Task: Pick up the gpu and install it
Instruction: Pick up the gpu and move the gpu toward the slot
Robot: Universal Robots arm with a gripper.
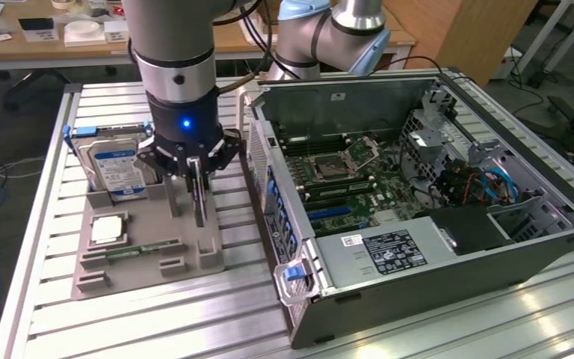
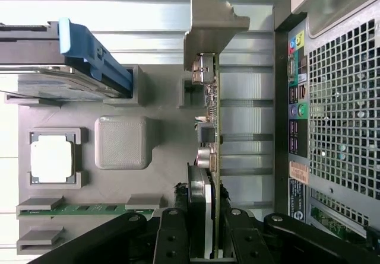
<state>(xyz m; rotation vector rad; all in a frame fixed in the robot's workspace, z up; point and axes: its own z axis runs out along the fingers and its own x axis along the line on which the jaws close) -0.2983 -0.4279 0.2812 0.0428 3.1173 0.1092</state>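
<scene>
- Exterior view: the black multi-link gripper (image 1: pixel 197 173) on the grey arm (image 1: pixel 173 45) is clenched on the top edge of the gpu (image 1: pixel 200 203). The gpu is a thin flat card with a dark face, standing upright on edge.
- The gpu is over the grey plastic parts tray (image 1: pixel 128 280), at the tray's edge nearest the open grey metal computer case (image 1: pixel 526 254). Whether its lower edge is seated in the tray's slot is hard to make out.
- The silver hard drive (image 1: pixel 117 168) stands upright at the tray's corner by the worktop's back edge. The print on its blue-white label is too small to read.
- The black label (image 1: pixel 392 250) with white print on the case's silver power supply is also illegible.
- The tray lies on a slatted aluminium worktop (image 1: pixel 167 321).
- Wrist view: the gpu (image 2: pixel 217 127) shows edge-on as a green board, its silver bracket (image 2: pixel 208 26) at the end away from the gripper (image 2: pixel 212 216). The black fingers (image 2: pixel 199 219) press it from both sides.
- A slim green memory stick (image 2: pixel 77 208) and a square silver processor (image 2: pixel 52 160) lie in tray pockets.
- An orange sticker (image 2: pixel 298 172) on the case's rear panel has unreadable writing.
</scene>
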